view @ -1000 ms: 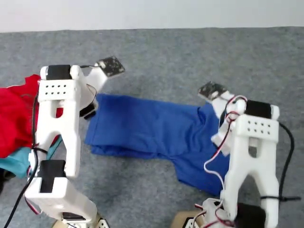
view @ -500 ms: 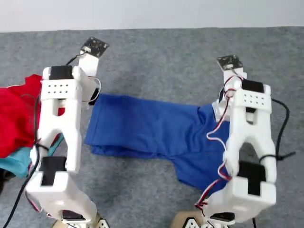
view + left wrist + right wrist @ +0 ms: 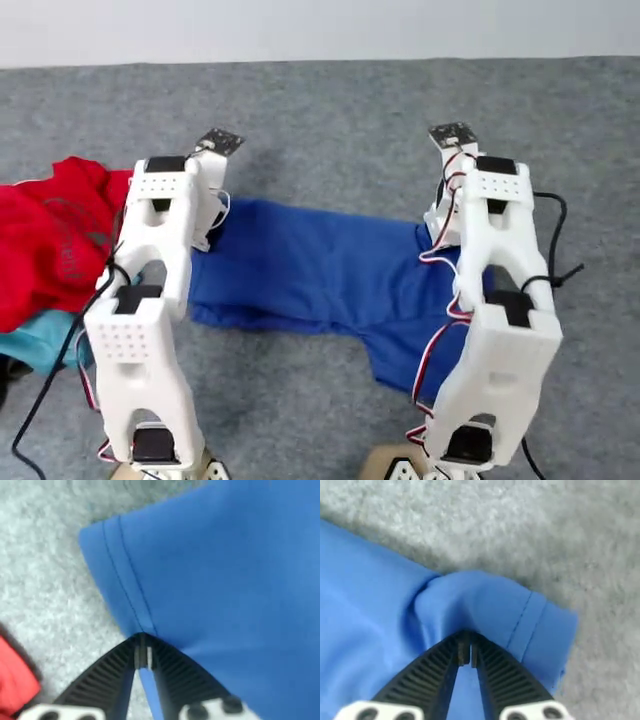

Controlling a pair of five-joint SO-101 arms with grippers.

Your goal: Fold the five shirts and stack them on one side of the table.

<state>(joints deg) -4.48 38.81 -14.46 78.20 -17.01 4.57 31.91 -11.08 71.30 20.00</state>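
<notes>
A grey, carpet-like surface (image 3: 330, 110) fills the scene from above. A blue shirt (image 3: 320, 270) lies across its middle, spread mostly flat, with one part trailing toward the near edge. Two white arms reach over the shirt. The left arm (image 3: 150, 300) is at one end of its far edge and the right arm (image 3: 495, 290) at the other. A red shirt (image 3: 50, 240) is heaped at the left side of the surface, just beside the left arm, with a teal garment (image 3: 35, 340) under it.

The left fingers (image 3: 117, 672) are closed tight on the blue shirt's stitched hem near a corner. The right fingers (image 3: 435, 672) are closed on a bunched ridge of blue cloth beside a stitched cuff.

We judge the step in hand to be a fold of the blue shirt. To do it well, both arms should rise together and keep the edge taut between them. They should carry it toward the near side and let go only once the cloth lies flat.

From above, the arms cover both pinch points and part of the shirt's right side. We cannot tell how many layers each pinch holds. The red and teal heap runs off the picture's edge, so we cannot count its shirts.
</notes>
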